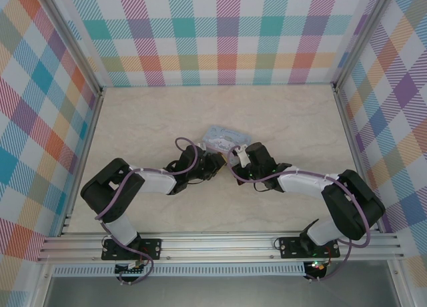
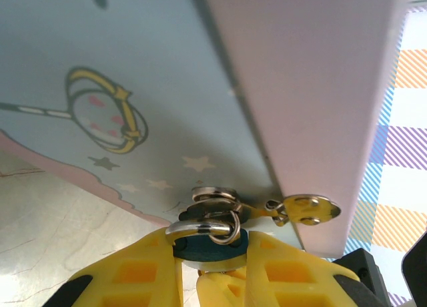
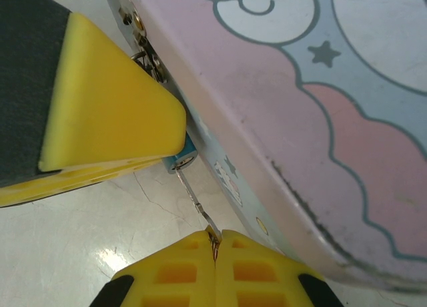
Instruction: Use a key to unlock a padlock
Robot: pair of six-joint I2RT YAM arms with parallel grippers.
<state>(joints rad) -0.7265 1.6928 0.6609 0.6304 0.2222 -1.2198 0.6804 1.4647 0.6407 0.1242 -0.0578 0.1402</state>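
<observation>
Two claws cooperate at the pale blue cartoon-printed rectangular tin [image 2: 133, 60]. The left claw [image 2: 210, 255] is clamped on the small bluish-grey metal padlock [image 2: 215, 247], steadying it. The right claw [image 3: 215, 243] pinches the thin dark metal key [image 3: 194, 199], its tip at the padlock's blue end directly ahead, presumably for turning.

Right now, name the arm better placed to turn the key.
Right. The right hand pinches the key, whose tip meets the padlock; the left hand clamps the padlock steady.
</observation>
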